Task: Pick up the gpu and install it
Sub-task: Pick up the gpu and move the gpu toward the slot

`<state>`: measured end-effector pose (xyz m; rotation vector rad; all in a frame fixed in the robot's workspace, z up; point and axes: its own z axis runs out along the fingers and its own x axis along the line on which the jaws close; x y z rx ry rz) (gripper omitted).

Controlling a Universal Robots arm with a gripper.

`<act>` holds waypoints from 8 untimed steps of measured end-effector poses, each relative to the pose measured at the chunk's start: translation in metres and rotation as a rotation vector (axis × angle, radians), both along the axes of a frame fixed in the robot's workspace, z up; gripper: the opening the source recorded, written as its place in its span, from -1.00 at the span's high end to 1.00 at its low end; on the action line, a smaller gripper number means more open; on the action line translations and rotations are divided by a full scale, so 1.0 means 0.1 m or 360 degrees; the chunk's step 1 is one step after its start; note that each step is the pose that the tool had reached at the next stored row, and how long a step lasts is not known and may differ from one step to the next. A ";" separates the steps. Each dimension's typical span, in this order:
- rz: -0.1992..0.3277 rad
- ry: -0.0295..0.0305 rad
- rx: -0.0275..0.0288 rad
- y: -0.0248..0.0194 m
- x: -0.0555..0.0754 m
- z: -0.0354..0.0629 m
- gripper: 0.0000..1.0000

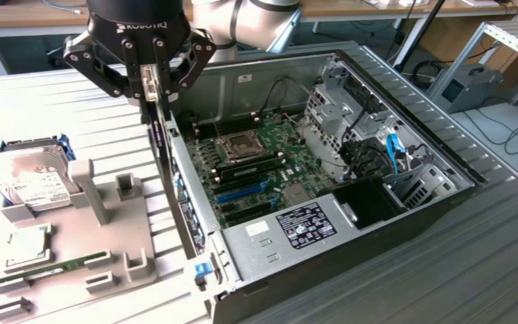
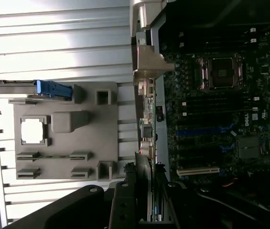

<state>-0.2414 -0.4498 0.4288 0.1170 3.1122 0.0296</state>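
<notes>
**As the gripper [image 1: 154, 86] is pinching it, the gpu [image 1: 167, 169] is hanging at the wall of the computer case [image 1: 241, 84]**

While the exterior view is looking down into the open computer case, the gripper is hovering above the case wall on the exterior view's left. Its fingers are drawn in narrow and are clamping the top edge of the gpu. The card is hanging edge-on, a thin dark strip running down beside that wall, outside the bay of the motherboard [image 1: 268, 165]. Whether it is touching the wall I cannot tell. Outside that same wall, a grey fixture [image 1: 106, 223] is lying on the table [image 1: 475, 270]. A hard drive [image 1: 30, 179] is standing on the fixture's side away from the case.

In the wrist view, the gripper [image 2: 146, 200] is pressing its two black fingers [image 2: 125, 205] onto the gpu [image 2: 145, 119], one on each face. The card's silver end bracket [image 2: 147, 64] is pointing away from the fingers. It is lying along the case's rim, between the grey fixture [image 2: 68, 138] and the motherboard [image 2: 221, 119] with its blue slots [image 2: 204, 130].
</notes>
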 end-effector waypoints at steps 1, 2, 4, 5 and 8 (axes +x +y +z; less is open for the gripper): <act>0.0000 0.00000 0.00000 0.000 0.00 -0.001 0.47; 0.0000 -0.00001 0.00000 0.000 0.01 -0.001 0.47; 0.0000 0.00000 -0.00001 0.000 0.01 -0.002 0.47; 0.0000 0.00000 -0.00002 0.000 0.01 -0.003 0.47; 0.0000 0.00000 -0.00001 0.000 0.02 -0.005 0.47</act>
